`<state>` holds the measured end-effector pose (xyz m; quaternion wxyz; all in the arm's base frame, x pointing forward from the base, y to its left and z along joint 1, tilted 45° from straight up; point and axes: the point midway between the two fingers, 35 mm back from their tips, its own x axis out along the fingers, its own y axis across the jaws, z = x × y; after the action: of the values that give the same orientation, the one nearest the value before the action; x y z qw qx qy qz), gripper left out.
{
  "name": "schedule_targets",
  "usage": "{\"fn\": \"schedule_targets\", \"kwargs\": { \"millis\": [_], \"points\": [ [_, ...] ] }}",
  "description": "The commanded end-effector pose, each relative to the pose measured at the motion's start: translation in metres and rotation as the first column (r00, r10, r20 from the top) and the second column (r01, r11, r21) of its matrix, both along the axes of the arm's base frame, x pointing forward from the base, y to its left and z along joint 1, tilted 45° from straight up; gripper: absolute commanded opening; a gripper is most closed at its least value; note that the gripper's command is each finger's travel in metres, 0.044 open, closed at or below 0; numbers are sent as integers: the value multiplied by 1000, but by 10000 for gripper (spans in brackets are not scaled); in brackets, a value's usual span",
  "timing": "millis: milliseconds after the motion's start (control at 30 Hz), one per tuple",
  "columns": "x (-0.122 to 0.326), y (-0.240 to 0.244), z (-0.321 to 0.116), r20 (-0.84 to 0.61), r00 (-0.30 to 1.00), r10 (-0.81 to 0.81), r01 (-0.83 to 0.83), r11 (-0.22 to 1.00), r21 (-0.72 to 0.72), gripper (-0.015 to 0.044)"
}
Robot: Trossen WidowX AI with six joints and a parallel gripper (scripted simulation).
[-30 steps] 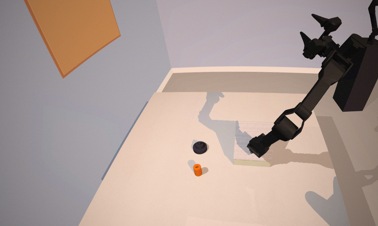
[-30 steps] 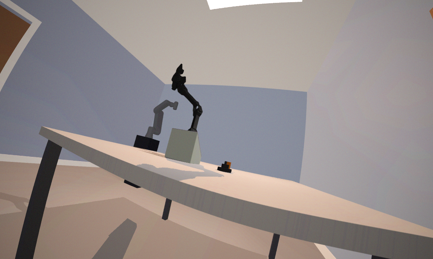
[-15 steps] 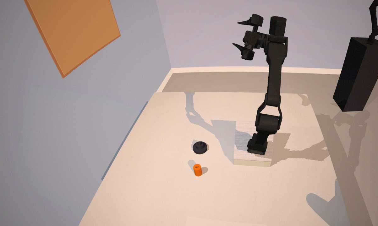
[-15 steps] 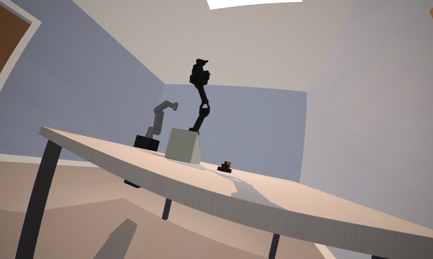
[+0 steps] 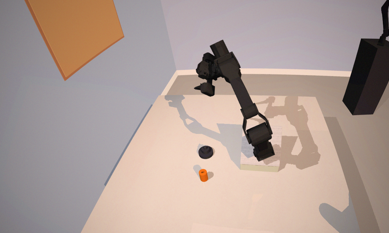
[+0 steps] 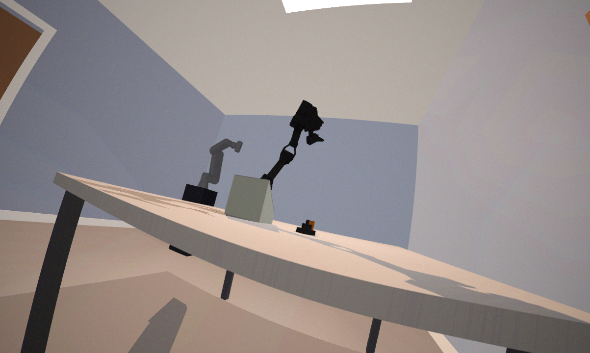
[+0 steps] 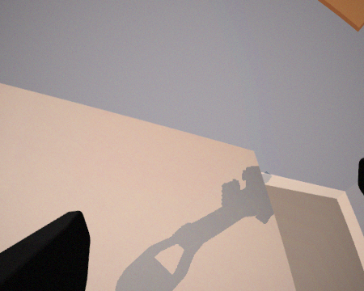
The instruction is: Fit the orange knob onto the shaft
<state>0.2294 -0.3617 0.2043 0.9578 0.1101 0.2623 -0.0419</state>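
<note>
Since the knob (image 5: 203, 177) (image 6: 312, 224) stands hole-up at the pedestal's (image 5: 205, 155) (image 6: 305, 231) six o'clock (top view), the spread fingers (image 5: 207, 89) (image 6: 314, 139) could straddle it.

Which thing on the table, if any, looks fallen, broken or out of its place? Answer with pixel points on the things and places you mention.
Nothing stands out. The orange knob (image 5: 203, 176) (image 6: 311, 224) stands upright beside the round pedestal (image 5: 205, 153) (image 6: 305, 231), off its shaft, as expected before fitting. I see no damage, though both look small here.
</note>
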Motion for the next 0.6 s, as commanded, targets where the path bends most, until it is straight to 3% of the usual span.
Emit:
{"fn": "schedule_targets", "kwargs": {
  "millis": [0,300,567],
  "points": [
    [39,52,-16,-63,995,79,-68,983,169,440],
    [92,196,-51,-257,912,321,-154,846,510,440],
    [77,334,-75,-484,687,542,-74,715,695,440]
  ]
}}
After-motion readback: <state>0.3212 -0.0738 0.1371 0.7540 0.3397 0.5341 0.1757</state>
